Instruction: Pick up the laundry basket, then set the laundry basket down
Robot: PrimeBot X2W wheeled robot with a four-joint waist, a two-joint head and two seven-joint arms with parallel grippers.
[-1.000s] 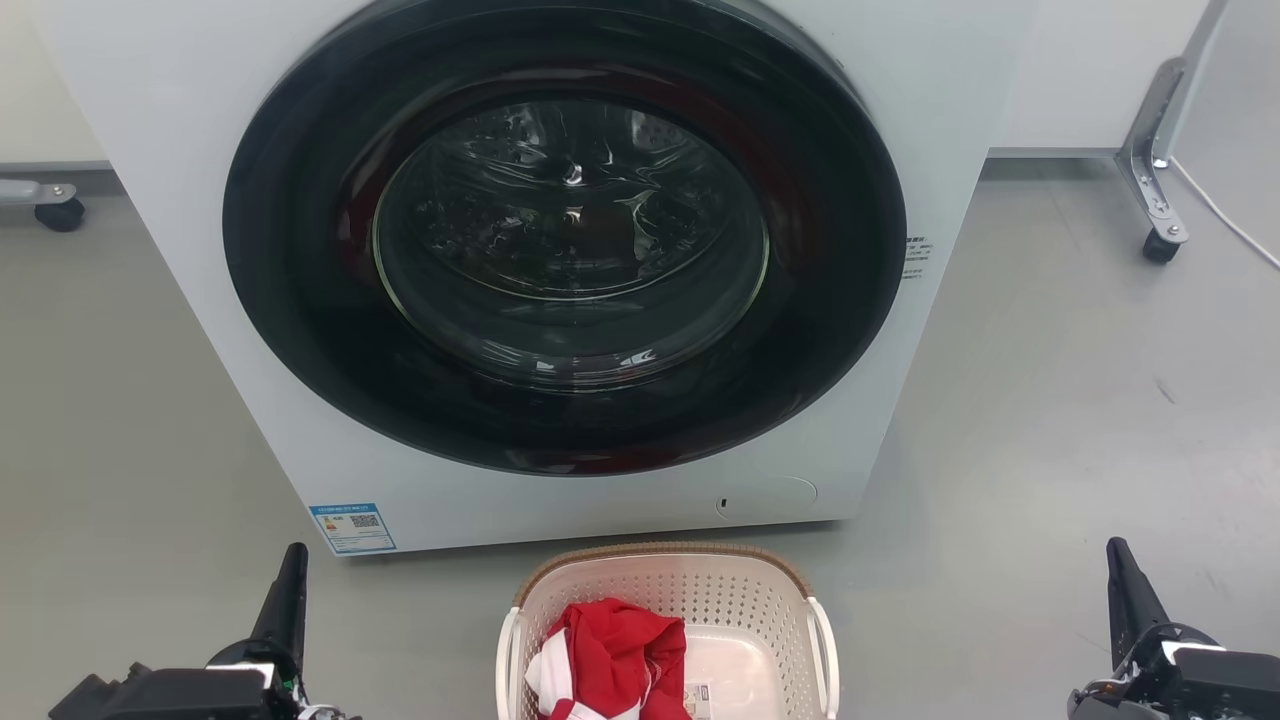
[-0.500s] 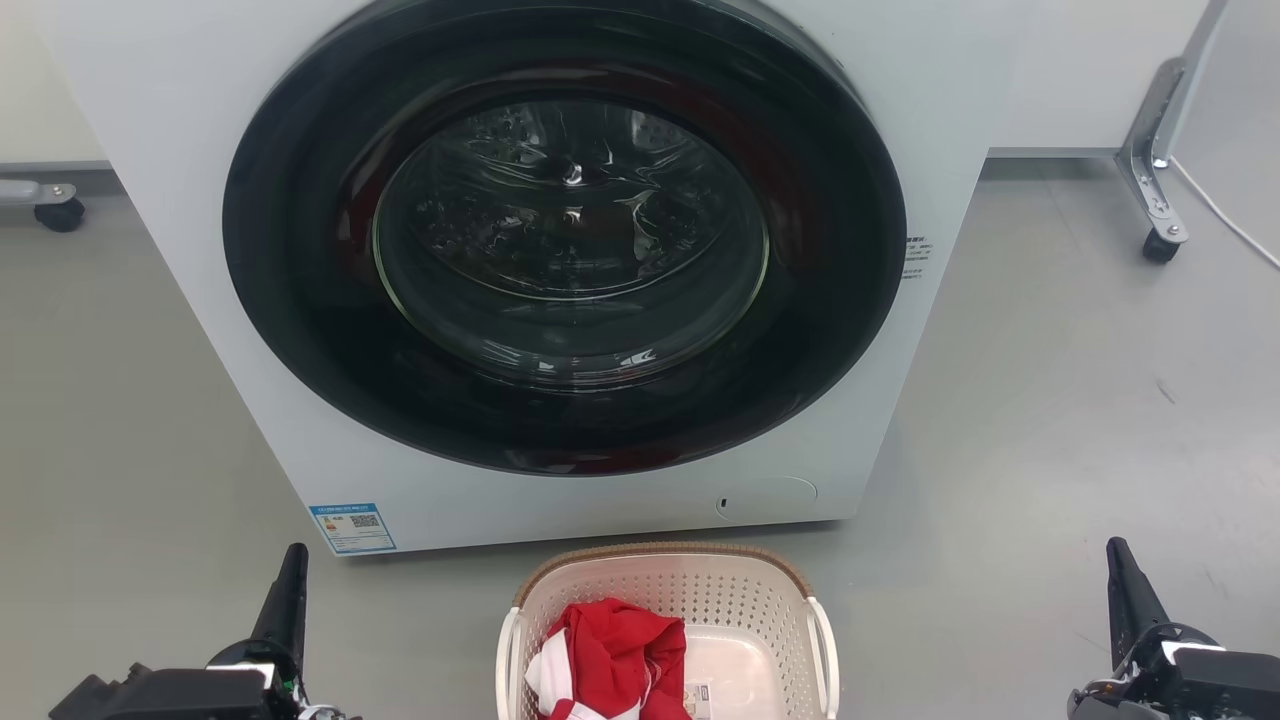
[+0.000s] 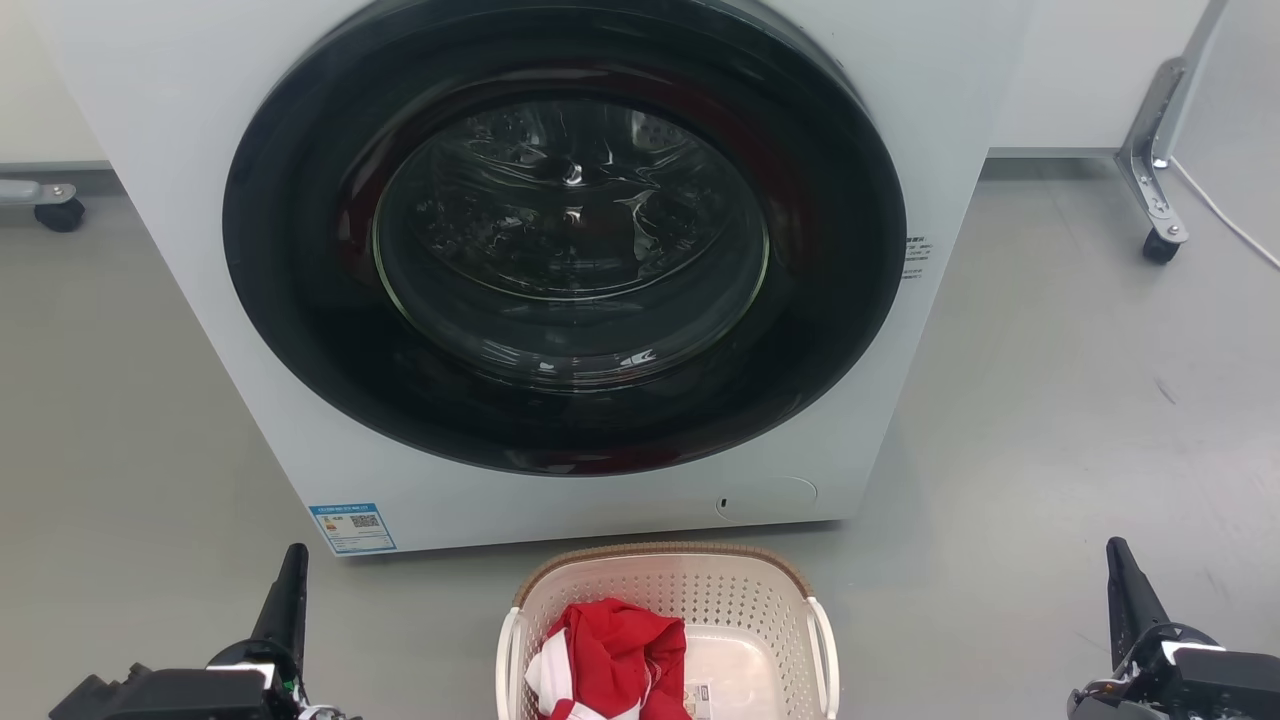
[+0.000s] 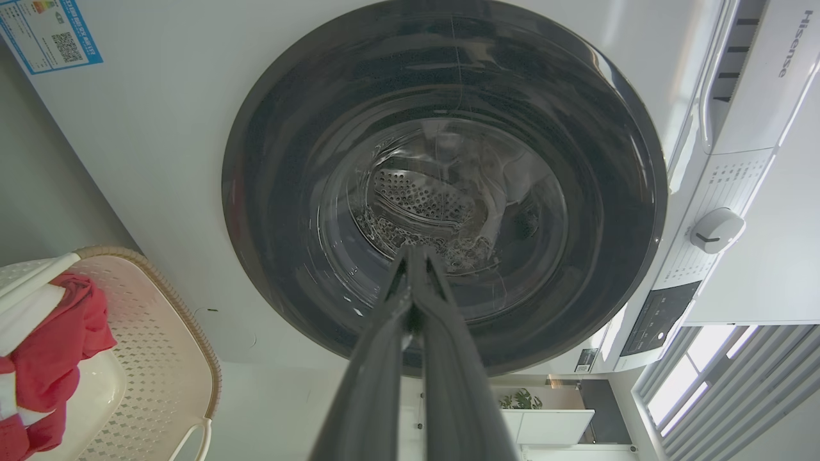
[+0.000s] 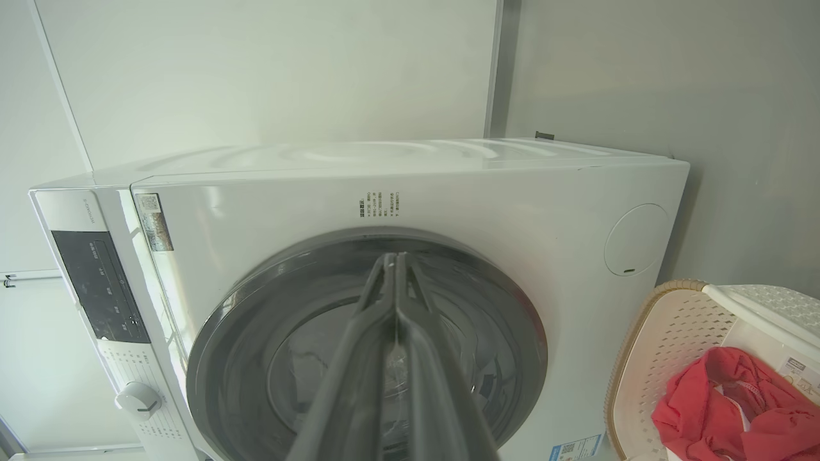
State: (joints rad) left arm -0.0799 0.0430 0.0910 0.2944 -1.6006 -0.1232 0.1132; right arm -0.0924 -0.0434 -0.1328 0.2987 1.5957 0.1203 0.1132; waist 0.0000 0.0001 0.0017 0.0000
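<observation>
Before washer [image 3: 570, 250], laundry basket [image 3: 745, 600] holds red garment [image 3: 615, 650]

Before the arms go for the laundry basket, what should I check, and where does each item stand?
1. The laundry basket stands upright on the floor: ok.
2. Its right handle is free: ok.
3. Its left handle is clear of the red cloth: cannot tell.
4. The left gripper is open to grasp: not ok, shut.
5. The right gripper is open: not ok, shut.
6. The washer door is closed: ok.
</observation>
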